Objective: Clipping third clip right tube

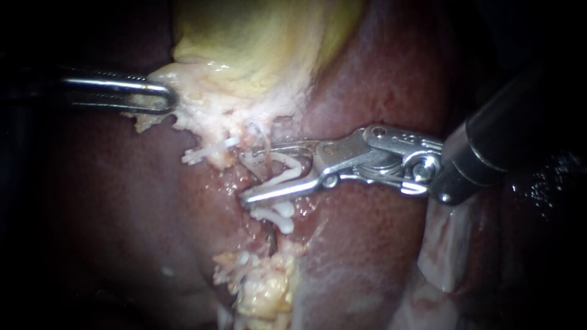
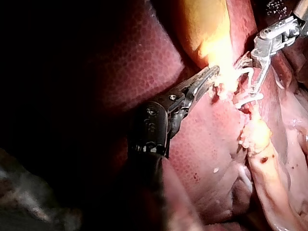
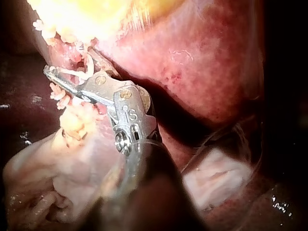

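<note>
Endoscope view: the left instrument (image 1: 166, 98) enters from the left, and its jaws are clenched on the pale tissue (image 1: 202, 116) at the lower edge of the yellow gallbladder (image 1: 263, 36). The right instrument (image 1: 249, 173) enters from the right. Its jaws stand apart, carry an open clip (image 1: 287, 171) and straddle the right tube (image 1: 262, 164), which runs down the middle over the liver (image 1: 379, 244). Two white clips (image 1: 278, 217) sit on the tube just below the lower jaw. Another clip (image 1: 205, 153) lies to the left.

Left wrist view: the left instrument (image 2: 214, 71) has its jaws closed, tips buried in the bright pale tissue (image 2: 224, 79). Just beyond them, the right instrument (image 2: 246, 79) holds the open clip (image 2: 246, 71).

Right wrist view: the right instrument (image 3: 72, 62) holds the open clip (image 3: 85, 67) across the tube. A fatty lump (image 3: 77, 122) lies beside the nearer jaw.
</note>
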{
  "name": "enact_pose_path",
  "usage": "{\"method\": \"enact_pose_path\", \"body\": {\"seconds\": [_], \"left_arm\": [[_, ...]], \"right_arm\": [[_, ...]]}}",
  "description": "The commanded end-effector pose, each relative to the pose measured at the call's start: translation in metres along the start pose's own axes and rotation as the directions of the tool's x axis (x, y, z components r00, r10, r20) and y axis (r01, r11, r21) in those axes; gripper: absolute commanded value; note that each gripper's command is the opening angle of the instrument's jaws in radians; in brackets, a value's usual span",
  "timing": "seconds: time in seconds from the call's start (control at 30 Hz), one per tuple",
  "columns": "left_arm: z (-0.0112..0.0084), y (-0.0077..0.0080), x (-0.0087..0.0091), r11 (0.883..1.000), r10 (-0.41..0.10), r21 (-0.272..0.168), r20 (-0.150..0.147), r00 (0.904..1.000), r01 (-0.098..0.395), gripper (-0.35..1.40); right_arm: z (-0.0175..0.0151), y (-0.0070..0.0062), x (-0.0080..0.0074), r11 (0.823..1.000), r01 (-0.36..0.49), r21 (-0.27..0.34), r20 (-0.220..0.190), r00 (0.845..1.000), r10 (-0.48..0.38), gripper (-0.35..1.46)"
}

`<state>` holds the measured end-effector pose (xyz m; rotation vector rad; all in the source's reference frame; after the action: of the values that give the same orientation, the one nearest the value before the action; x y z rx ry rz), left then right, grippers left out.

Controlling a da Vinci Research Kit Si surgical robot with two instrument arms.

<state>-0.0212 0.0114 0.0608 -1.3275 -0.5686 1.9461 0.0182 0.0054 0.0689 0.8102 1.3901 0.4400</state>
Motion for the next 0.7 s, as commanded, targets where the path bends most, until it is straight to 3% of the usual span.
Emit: {"method": "enact_pose_path", "body": {"seconds": [0.03, 0.33, 0.7], "left_arm": [[0.0, 0.0, 0.0, 1.0, 0.0, 0.0, 0.0, 1.0, 0.0, -0.35], [-0.0001, -0.0001, 0.0, 1.0, 0.0, 0.0, 0.0, 1.0, 0.0, -0.35], [-0.0001, -0.0001, 0.0, 1.0, 0.0, 0.0, 0.0, 1.0, 0.0, -0.35]], "right_arm": [[-0.0001, -0.0004, 0.0004, 1.0, -0.005, 0.002, -0.008, 1.0, 0.005, 0.48], [-0.0007, -0.0029, 0.0027, 0.996, -0.028, 0.088, -0.038, 0.999, 0.031, 0.45], [-0.0007, -0.0041, 0.0037, 0.987, -0.081, 0.139, -0.034, 0.996, 0.087, 0.39]]}}
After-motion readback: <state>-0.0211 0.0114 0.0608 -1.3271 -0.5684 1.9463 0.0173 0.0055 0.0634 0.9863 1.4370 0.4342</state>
